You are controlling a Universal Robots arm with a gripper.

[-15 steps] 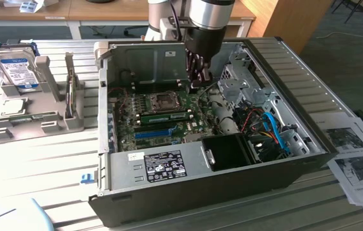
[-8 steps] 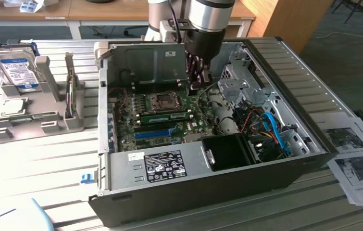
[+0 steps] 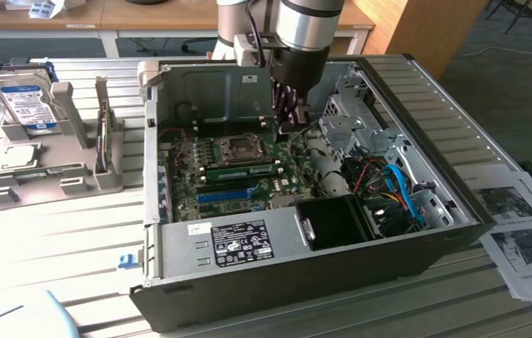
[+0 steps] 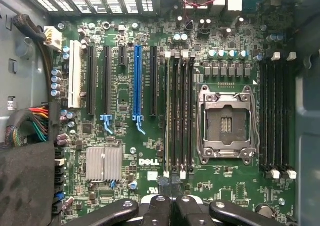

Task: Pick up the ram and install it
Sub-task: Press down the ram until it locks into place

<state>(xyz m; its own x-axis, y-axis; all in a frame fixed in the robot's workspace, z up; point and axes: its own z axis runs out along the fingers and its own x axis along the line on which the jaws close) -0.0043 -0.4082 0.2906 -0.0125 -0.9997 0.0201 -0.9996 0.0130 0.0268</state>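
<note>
The ram [image 3: 242,171] is a long green stick standing in a memory slot on the motherboard [image 3: 211,184], between the processor socket [image 3: 240,146] and the blue slot [image 3: 223,194]. In the wrist view the ram [image 4: 167,116] shows edge-on as a thin pale strip in the row of black slots beside the socket [image 4: 227,121]. My gripper [image 3: 289,121] hangs inside the open computer case, above the board and just past the ram's end toward the exterior view's right. Its fingers [image 4: 157,206] are shut together with nothing visible between them; the gripper [image 4: 172,198] looks straight down on the board.
The case walls [image 3: 454,176] ring the board. A black shroud [image 3: 336,222] and coloured cables [image 3: 392,186] fill the near right corner. A hard drive [image 3: 21,102] stands in a grey holder [image 3: 40,176] on the exterior view's left. Printed sheets [image 3: 519,225] lie on the right.
</note>
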